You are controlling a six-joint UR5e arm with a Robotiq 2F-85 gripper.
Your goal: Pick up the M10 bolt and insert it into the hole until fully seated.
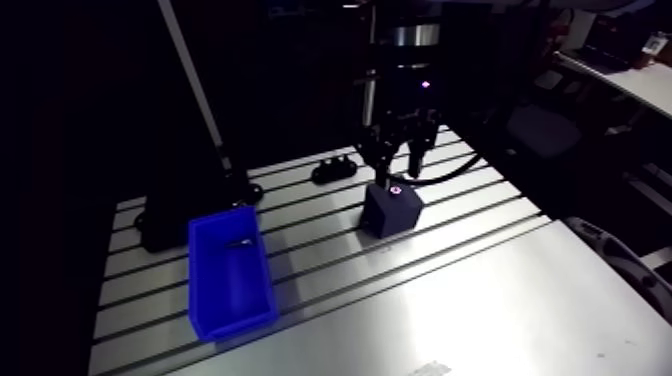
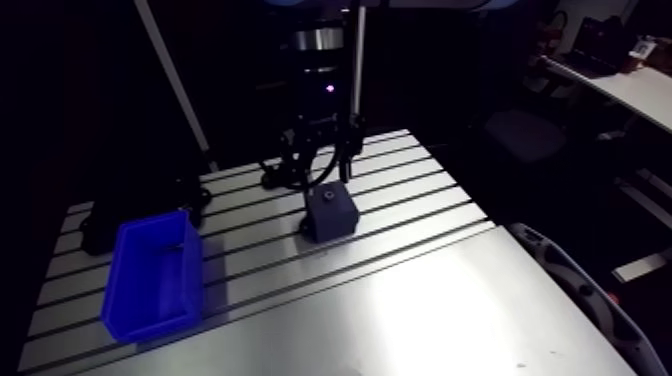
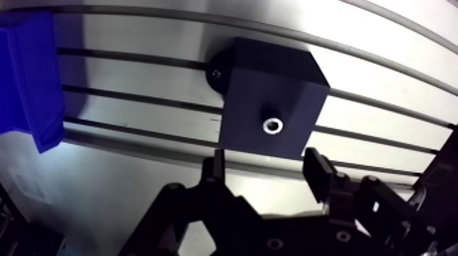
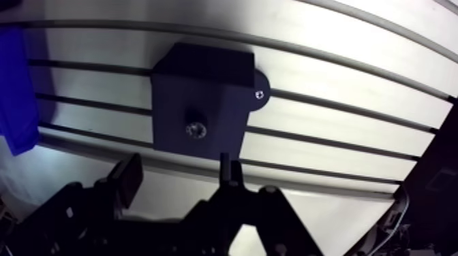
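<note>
A dark cube block (image 3: 269, 99) stands on the slotted table (image 3: 136, 119). On its top face sits a small shiny metal ring (image 3: 272, 125); I cannot tell whether it is a bolt head or the hole's rim. My gripper (image 3: 267, 169) hangs just above and beside the block, open, with nothing between its fingers (image 3: 318, 173). In the arm view the gripper (image 1: 400, 155) is right over the block (image 1: 392, 208). A small dark slim piece (image 1: 238, 243), perhaps a bolt, lies inside the blue bin (image 1: 232, 275).
The blue bin stands on the table's left side, well apart from the block. A black mount (image 1: 335, 168) and a dark stand base (image 1: 165, 225) sit at the back of the table. A smooth plate (image 1: 450, 320) covers the table's front.
</note>
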